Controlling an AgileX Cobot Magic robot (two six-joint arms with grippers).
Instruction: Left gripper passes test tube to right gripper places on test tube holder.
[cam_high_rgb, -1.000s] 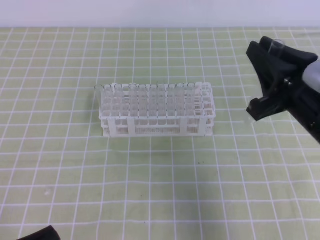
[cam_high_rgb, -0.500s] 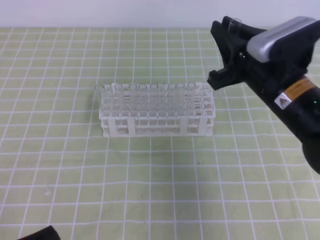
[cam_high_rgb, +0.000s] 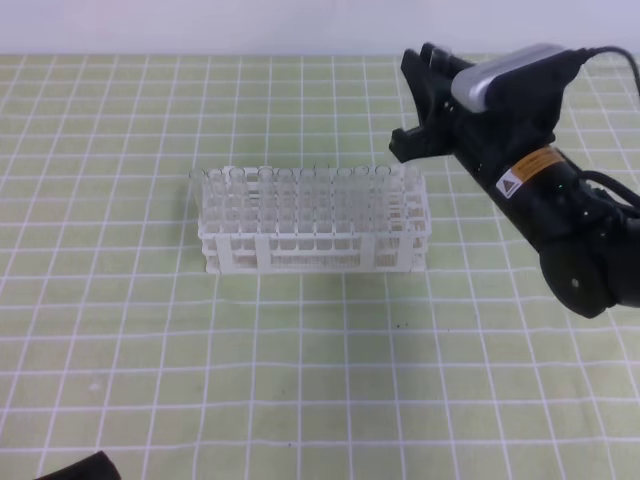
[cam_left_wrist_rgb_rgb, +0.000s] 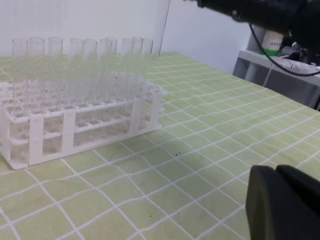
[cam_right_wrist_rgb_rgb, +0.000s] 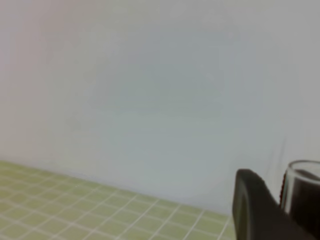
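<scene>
Your right gripper (cam_high_rgb: 425, 100) hangs in the air above and just behind the right end of the test tube holder (cam_high_rgb: 314, 220), its black fingers closed around the test tube (cam_right_wrist_rgb_rgb: 304, 187); in the right wrist view the tube's clear open rim shows between the dark fingers (cam_right_wrist_rgb_rgb: 252, 212), while in the high view the glass is all but hidden against the claw. The white lattice holder stands flat on the green checked mat (cam_high_rgb: 300, 360), long side toward you. Upright clear tubes (cam_left_wrist_rgb_rgb: 82, 65) stand in some of its holes from the left end across; the squares at the right end (cam_high_rgb: 412, 195) look vacant, though clear glass is hard to read there. The held tube is clear of the holder, touching none of the tubes in it. Your left gripper (cam_left_wrist_rgb_rgb: 282, 205) sits low at the near edge of the mat, well apart from the holder, showing only as a black shape at the corner of its own wrist view and at the bottom left of the high view; you cannot tell whether its fingers are apart or together.
</scene>
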